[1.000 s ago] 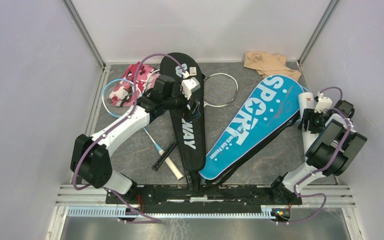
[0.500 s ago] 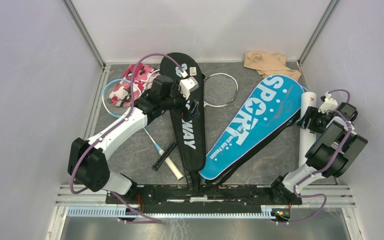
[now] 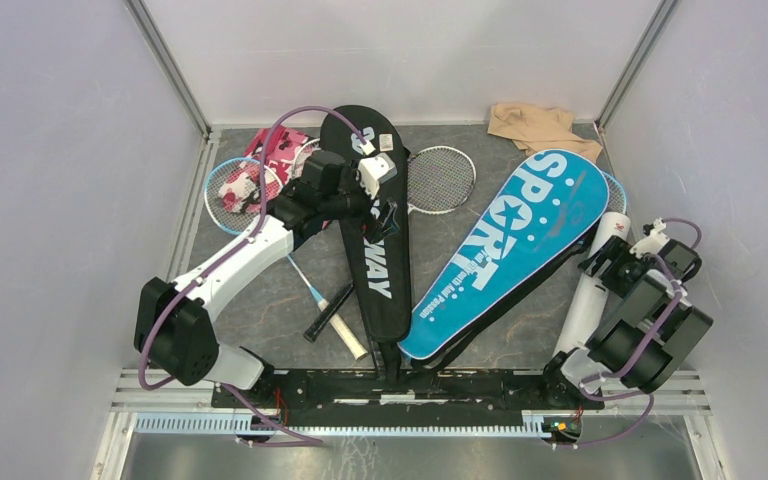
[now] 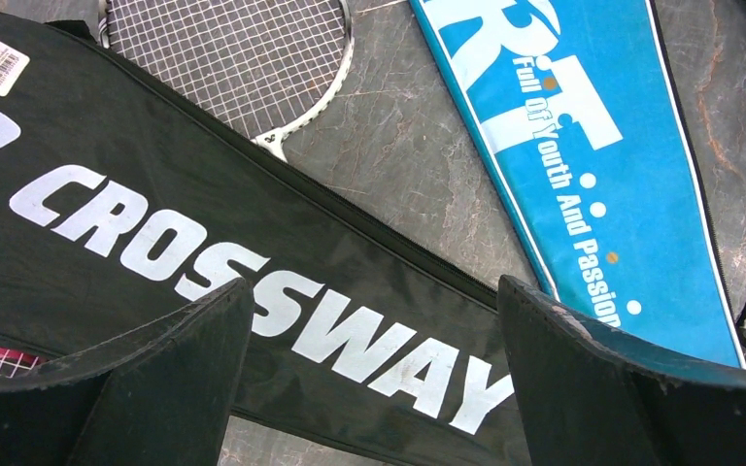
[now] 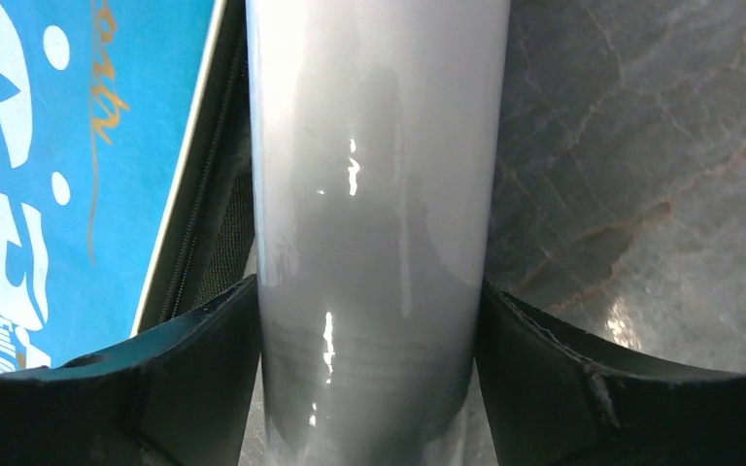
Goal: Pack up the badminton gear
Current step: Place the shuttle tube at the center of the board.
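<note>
Since earlier, white tube (image 3: 582, 300) has been swung toward lower left, pinched by right gripper (image 5: 374, 330). Left gripper (image 4: 374, 291) is spread over black CROSSWAY cover (image 4: 155, 223). Tube repositioning is judged underway; gentle set-down needed next.
</note>
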